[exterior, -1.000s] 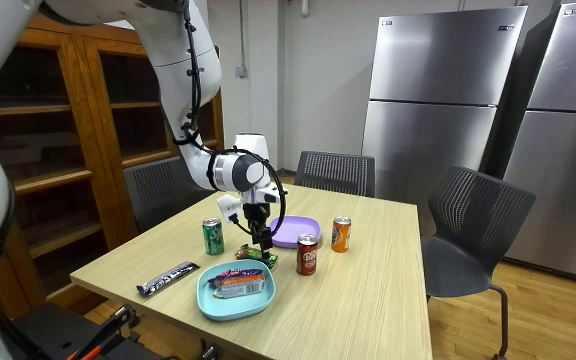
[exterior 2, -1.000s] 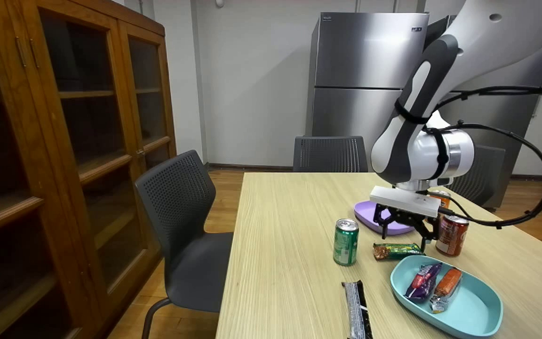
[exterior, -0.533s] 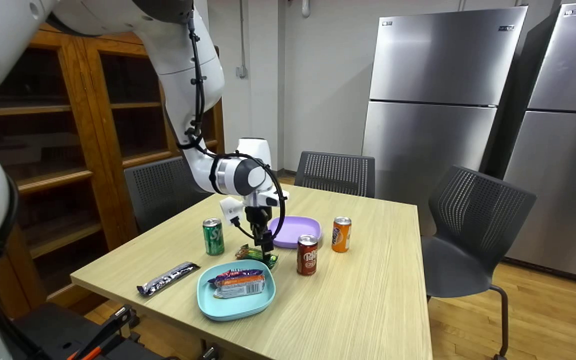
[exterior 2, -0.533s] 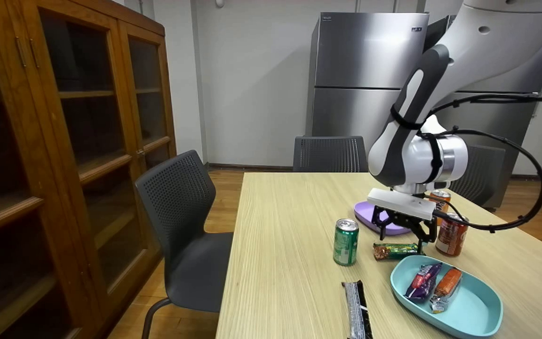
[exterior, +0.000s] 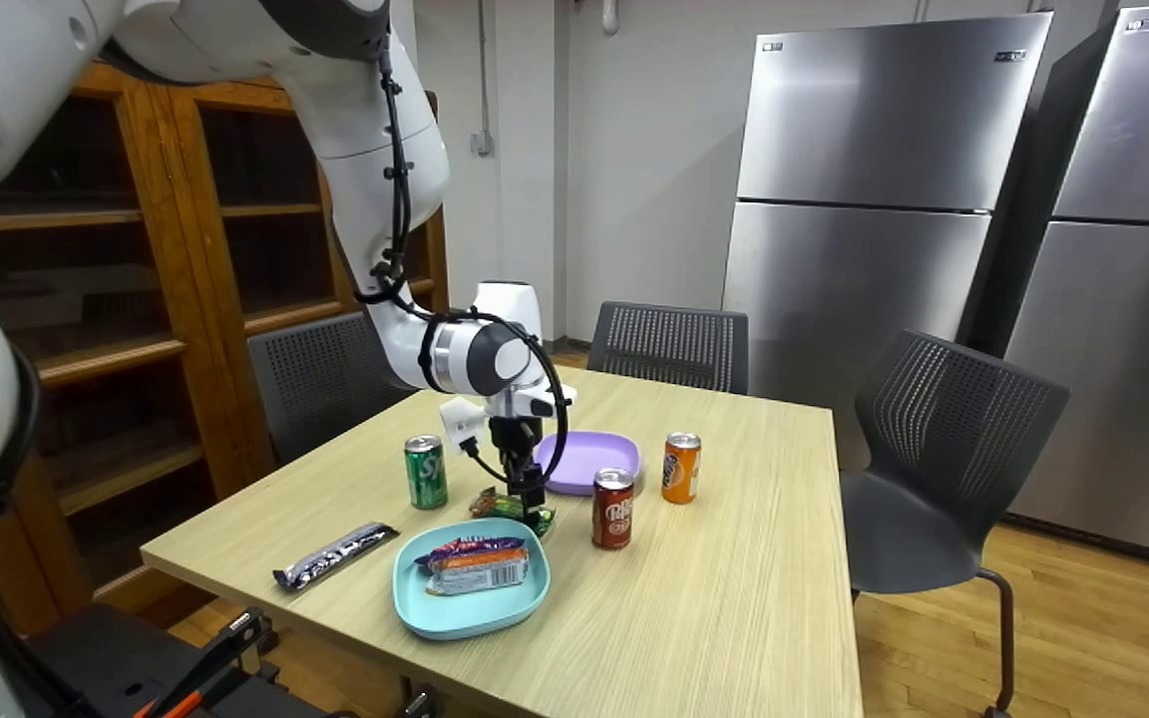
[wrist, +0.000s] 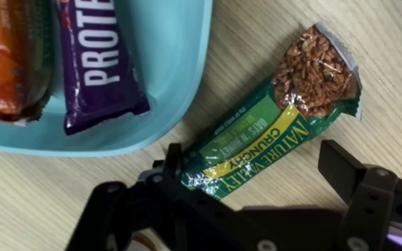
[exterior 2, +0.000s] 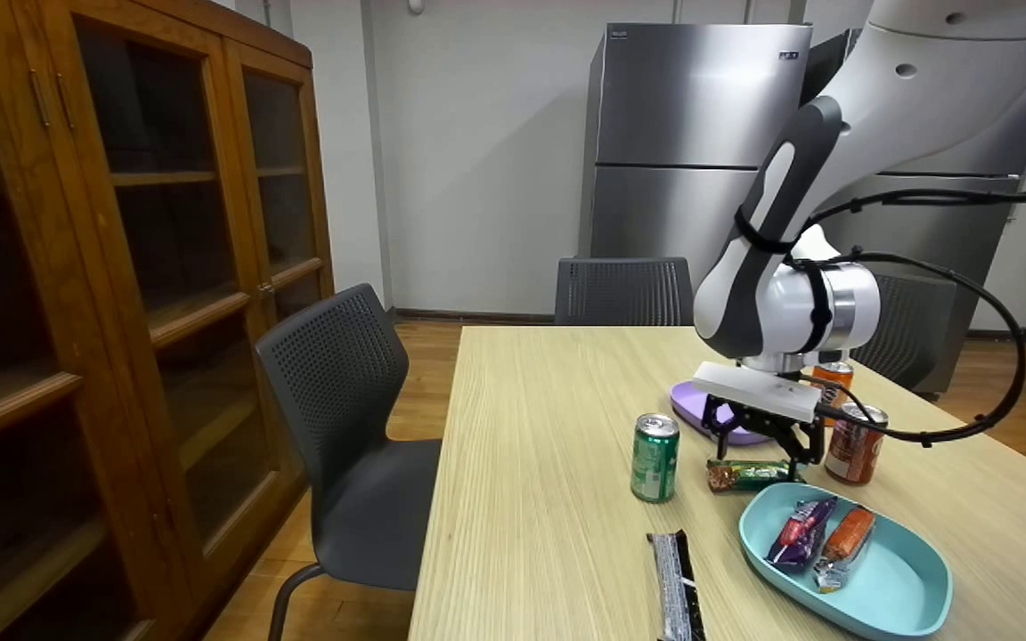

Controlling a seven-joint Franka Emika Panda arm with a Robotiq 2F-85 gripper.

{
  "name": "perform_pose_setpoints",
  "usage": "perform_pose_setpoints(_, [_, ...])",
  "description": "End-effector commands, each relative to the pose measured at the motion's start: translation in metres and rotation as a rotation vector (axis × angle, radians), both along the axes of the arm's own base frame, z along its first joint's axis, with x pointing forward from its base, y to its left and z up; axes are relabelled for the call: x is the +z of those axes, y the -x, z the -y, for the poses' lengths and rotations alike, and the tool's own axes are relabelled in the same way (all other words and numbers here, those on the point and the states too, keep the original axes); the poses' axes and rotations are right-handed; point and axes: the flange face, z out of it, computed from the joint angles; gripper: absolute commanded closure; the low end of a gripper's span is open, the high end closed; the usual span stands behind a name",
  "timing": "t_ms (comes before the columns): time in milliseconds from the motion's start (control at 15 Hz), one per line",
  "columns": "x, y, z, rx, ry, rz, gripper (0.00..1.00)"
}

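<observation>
My gripper (wrist: 251, 153) stands open above a green Nature Valley granola bar (wrist: 257, 129), which lies flat on the table. In the wrist view the bar runs diagonally between the fingers; one finger (wrist: 173, 158) is close by its lower end, and whether they touch cannot be told. The opposite finger (wrist: 339, 167) is apart from the wrapper. Beside the bar is a light blue tray (exterior 2: 909, 579), holding a purple bar (exterior 2: 802, 534) and an orange-wrapped bar (exterior 2: 847, 539). In both exterior views the gripper hangs just over the granola bar (exterior: 497, 506), hiding part of it.
A Dr Pepper can (exterior: 613, 511) is near the gripper. Close by are a purple plate (exterior: 589, 459), a green can (exterior: 426, 474) and an orange can (exterior: 681, 469). A silver and black bar (exterior: 335, 554) lies left of the tray. Chairs surround the table.
The gripper has come down a little. It has stayed open. The bars, cans, tray and plate have not moved.
</observation>
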Motion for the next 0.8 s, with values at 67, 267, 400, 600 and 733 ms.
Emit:
perform_pose_setpoints(67, [-0.0024,-0.0099,-0.0025,-0.022,-0.016,-0.002,0.00])
perform_pose_setpoints(267, [-0.0002,-0.0118,-0.0023,-0.021,-0.016,0.005,0.34])
perform_pose_setpoints(400, [0.0010,-0.0130,-0.0021,-0.020,-0.013,0.010,0.51])
perform_pose_setpoints(600, [0.0013,-0.0127,-0.0008,-0.022,-0.013,0.010,0.73])
perform_pose_setpoints(733, [0.0020,-0.0126,-0.0010,-0.021,-0.014,0.012,0.85])
